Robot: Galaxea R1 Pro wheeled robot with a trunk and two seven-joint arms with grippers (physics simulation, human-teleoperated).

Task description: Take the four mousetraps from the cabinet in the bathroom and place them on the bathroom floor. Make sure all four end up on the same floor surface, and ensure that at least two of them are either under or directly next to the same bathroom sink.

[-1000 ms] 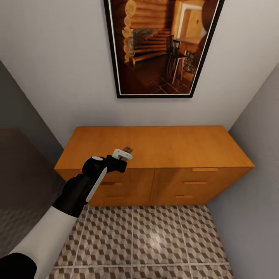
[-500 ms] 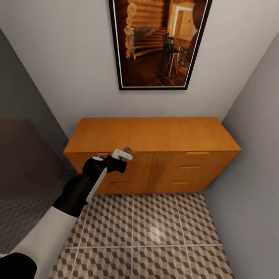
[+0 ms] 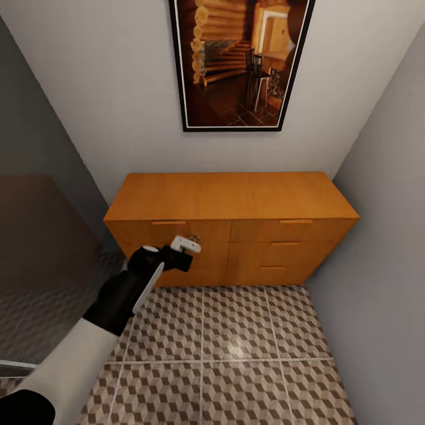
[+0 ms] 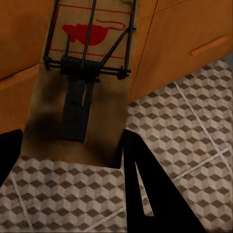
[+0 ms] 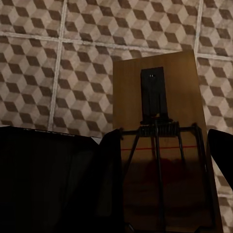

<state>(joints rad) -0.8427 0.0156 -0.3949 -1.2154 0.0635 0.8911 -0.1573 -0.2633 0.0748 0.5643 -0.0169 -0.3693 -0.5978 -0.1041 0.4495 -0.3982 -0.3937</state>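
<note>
In the head view my left gripper [image 3: 189, 242] hovers in front of the orange-brown cabinet [image 3: 233, 198], shut on a small mousetrap [image 3: 194, 238]. Seen from the left wrist, that mousetrap [image 4: 82, 92] is a brown board with a red mouse print and dark wire, pinched between the black fingers [image 4: 145, 189] of my left gripper [image 4: 73, 141], with drawer fronts behind it. The right wrist view has my right gripper [image 5: 165, 138] shut on a second mousetrap [image 5: 160, 160], held above the cube-patterned bathroom floor [image 5: 73, 58]. The sink is out of view.
The cabinet stands in a narrow alcove between grey side walls [image 3: 378, 224]. A framed picture [image 3: 239, 62] hangs above it. Patterned floor tiles [image 3: 236, 354] stretch from the cabinet toward me. A dark surface [image 3: 35, 236] lies at the left.
The whole head view has shifted: the cabinet now looks smaller and farther, with more floor before it. My left gripper still holds its mousetrap at the same spot relative to me.
</note>
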